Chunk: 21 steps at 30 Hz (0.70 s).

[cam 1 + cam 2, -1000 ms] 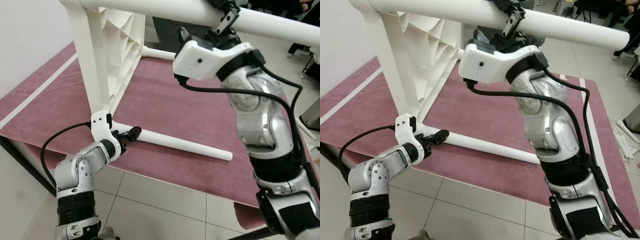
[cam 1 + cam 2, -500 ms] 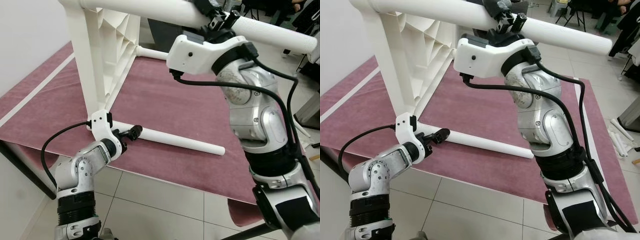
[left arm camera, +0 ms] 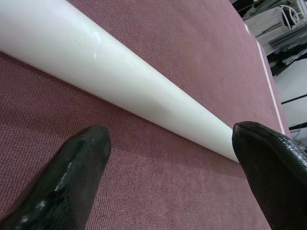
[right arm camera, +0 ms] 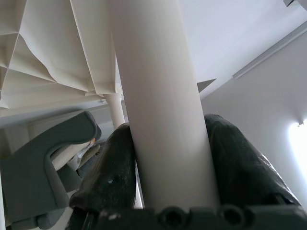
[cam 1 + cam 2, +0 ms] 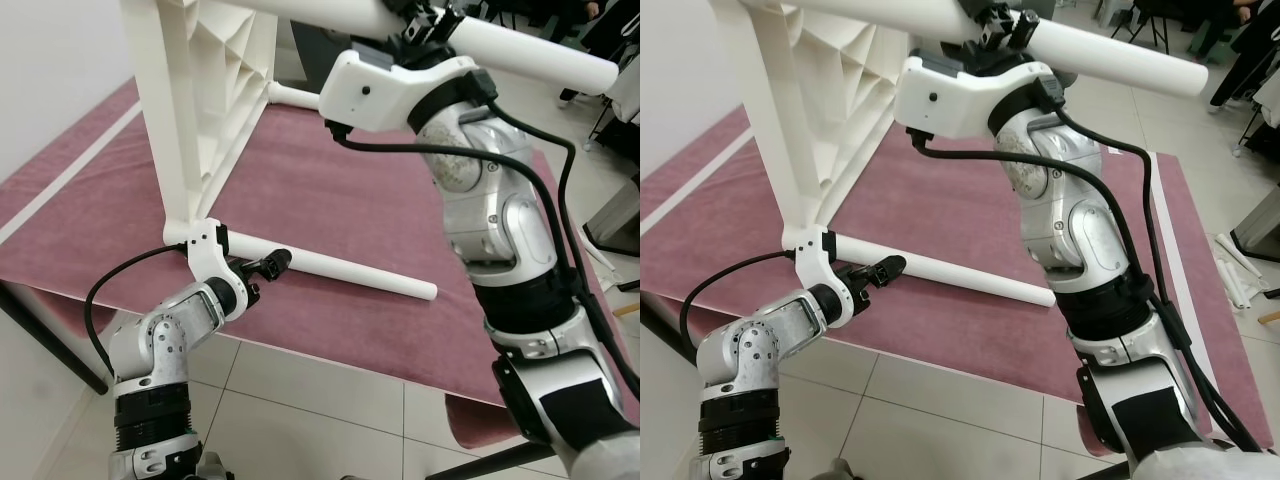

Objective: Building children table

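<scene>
On the maroon mat: tabletop [image 5: 215, 80] stands on edge, ribbed underside facing right; it serves as landmark below.
Upper leg [image 5: 1110, 58]: runs out from the tabletop's top corner, high off the mat [image 5: 330, 190].
Right gripper [image 4: 168, 163]: clenched around the upper leg, a black pad pressed to each side, about halfway along the leg.
Lower leg [image 5: 350, 272]: lies along the mat, out from the tabletop's bottom corner.
Left gripper [image 3: 172, 158]: released, fingers [image 3: 72, 167] spread just beside the lower leg near the tabletop's bottom corner, gripping nothing.
Step, as judged: steadying the tilted piece while handling the legs.
Doing it well: keep the right grip firm and square on the upper leg; bring the left fingers astride the lower leg before closing.
Risk: the tabletop could tip if the upper grip slips.
</scene>
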Tool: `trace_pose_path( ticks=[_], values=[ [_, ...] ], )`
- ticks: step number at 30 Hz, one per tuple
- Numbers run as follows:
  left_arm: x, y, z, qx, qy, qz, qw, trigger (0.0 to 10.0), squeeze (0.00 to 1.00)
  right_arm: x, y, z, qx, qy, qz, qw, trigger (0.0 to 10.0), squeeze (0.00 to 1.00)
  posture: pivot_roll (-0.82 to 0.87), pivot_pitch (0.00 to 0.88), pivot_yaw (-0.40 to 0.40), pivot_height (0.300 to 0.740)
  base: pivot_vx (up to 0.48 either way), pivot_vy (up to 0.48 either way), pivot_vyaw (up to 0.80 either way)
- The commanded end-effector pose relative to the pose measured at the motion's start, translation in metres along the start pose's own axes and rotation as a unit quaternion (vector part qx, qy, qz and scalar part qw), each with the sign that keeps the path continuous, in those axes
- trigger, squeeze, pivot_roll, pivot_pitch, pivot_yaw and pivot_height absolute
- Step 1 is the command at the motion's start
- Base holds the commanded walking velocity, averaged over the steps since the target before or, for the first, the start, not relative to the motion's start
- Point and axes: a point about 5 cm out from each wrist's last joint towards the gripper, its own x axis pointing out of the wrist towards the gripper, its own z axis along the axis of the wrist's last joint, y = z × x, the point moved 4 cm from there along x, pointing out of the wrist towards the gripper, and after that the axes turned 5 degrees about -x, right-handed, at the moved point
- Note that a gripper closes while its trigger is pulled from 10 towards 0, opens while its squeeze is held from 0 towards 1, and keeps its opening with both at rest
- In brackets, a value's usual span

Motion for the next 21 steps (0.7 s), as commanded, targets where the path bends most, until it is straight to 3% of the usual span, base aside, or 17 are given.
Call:
trace_pose_path(
  ticks=[1,12,18,21],
  values=[
    [0.004,-0.014,-0.025,-0.056,0.016,-0.032,0.998,10.0,0.00,0.002,-0.048,0.003,0.041,-0.003,-0.120,0.992,0.0,0.00,0.07,0.000,-0.029,0.740,0.000,0.000,0.00],
    [0.008,0.000,0.012,-0.116,-0.094,0.014,0.989,10.0,0.00,-0.006,-0.072,0.000,0.086,-0.003,-0.198,0.976,0.0,0.00,0.07,0.000,-0.030,0.740,0.000,0.000,0.00],
    [0.013,0.002,0.021,-0.134,-0.109,0.019,0.985,10.0,0.00,-0.010,-0.078,-0.006,0.090,0.000,-0.212,0.973,0.0,0.00,0.06,0.000,-0.026,0.740,0.000,0.000,0.00],
    [0.021,-0.004,0.025,-0.141,-0.108,0.014,0.984,10.0,0.00,-0.013,-0.078,-0.020,0.097,0.010,-0.228,0.969,0.0,0.00,0.06,0.000,-0.024,0.740,0.000,0.000,0.00]
  ],
)
